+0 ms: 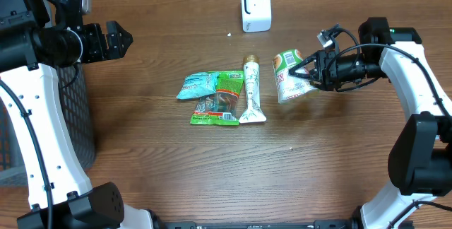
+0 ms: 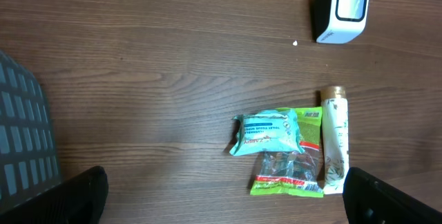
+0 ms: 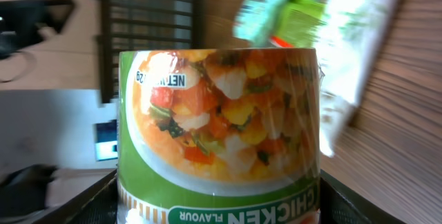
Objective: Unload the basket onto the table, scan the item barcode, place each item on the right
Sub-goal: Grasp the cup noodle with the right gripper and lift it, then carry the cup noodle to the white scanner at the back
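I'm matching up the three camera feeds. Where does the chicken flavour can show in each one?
Overhead: the can is right of centre, tilted, gripped by the right hand.
Left wrist: not in it.
Right wrist: it fills the middle.
Shared landmark: the green packet, blurred above the can in the right wrist view.

The table is brown wood with plain grain, smooth and faintly sheened. The scanner is glossy white plastic with a shiny window. The can has a glossy printed label, slightly wrinkled. The tube looks like smooth pale plastic with a gold cap. The teal packet and green packet are shiny, crinkled film. The basket is dark matt mesh.
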`<state>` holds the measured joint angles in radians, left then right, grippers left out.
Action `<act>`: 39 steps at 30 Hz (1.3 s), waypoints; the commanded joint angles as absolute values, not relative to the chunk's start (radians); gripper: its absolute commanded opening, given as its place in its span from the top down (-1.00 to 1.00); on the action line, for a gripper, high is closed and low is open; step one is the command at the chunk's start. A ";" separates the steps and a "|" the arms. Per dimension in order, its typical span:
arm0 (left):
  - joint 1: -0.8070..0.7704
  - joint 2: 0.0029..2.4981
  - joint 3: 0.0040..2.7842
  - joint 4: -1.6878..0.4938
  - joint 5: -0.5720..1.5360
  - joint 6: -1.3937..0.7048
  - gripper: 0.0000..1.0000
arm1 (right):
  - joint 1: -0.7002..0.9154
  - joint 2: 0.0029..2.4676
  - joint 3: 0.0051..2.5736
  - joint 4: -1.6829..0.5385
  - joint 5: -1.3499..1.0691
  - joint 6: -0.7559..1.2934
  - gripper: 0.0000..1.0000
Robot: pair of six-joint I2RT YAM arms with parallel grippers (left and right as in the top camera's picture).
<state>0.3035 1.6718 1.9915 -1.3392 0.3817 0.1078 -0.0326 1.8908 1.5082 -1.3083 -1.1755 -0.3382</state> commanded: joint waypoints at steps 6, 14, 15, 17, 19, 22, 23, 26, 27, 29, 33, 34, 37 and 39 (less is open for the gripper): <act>0.309 1.668 2.002 -1.338 0.378 0.105 -1.00 | -0.034 1.885 1.534 -1.311 -1.523 -0.389 -0.37; 0.309 1.668 2.002 -1.338 0.378 0.105 -1.00 | -0.015 1.885 1.534 -1.261 -1.269 -0.360 -0.21; 0.309 1.668 2.002 -1.338 0.378 0.105 -1.00 | -0.001 1.885 1.534 -1.236 -1.178 -0.318 -0.20; 0.309 1.668 2.002 -1.338 0.378 0.105 -0.99 | 0.033 1.885 1.534 -1.177 -0.999 -0.230 -0.20; 0.309 1.668 2.002 -1.338 0.378 0.105 -0.99 | 0.076 1.885 1.534 -1.106 -0.816 -0.135 -0.20; 0.309 1.668 2.002 -1.338 0.378 0.105 -0.99 | 0.144 1.885 1.543 -1.008 -0.546 -0.036 -0.20; 0.309 1.668 2.002 -1.338 0.378 0.105 -1.00 | 0.165 1.885 1.551 -0.985 -0.456 -0.022 -0.20; 0.309 1.668 2.002 -1.338 0.378 0.105 -0.99 | 0.214 1.885 1.575 -0.943 -0.256 -0.022 -0.21; 0.309 1.668 2.002 -1.338 0.378 0.105 -1.00 | 0.231 1.885 1.583 -0.928 -0.220 -0.027 -0.21; 0.309 1.668 2.002 -1.338 0.378 0.105 -1.00 | 0.247 1.885 1.602 -0.929 -0.245 -0.043 -0.21; 0.309 1.668 2.002 -1.338 0.378 0.105 -1.00 | 0.252 1.885 1.676 -0.959 -0.426 -0.060 -0.21; 0.309 1.668 2.002 -1.338 0.378 0.105 -1.00 | 0.248 1.885 1.705 -0.977 -0.476 -0.076 -0.21; 0.309 1.668 2.002 -1.338 0.378 0.105 -0.99 | 0.239 1.885 1.813 -1.052 -0.616 -0.142 -0.20; 0.309 1.668 2.002 -1.338 0.378 0.105 -1.00 | 0.239 1.885 1.895 -1.101 -0.680 -0.158 -0.20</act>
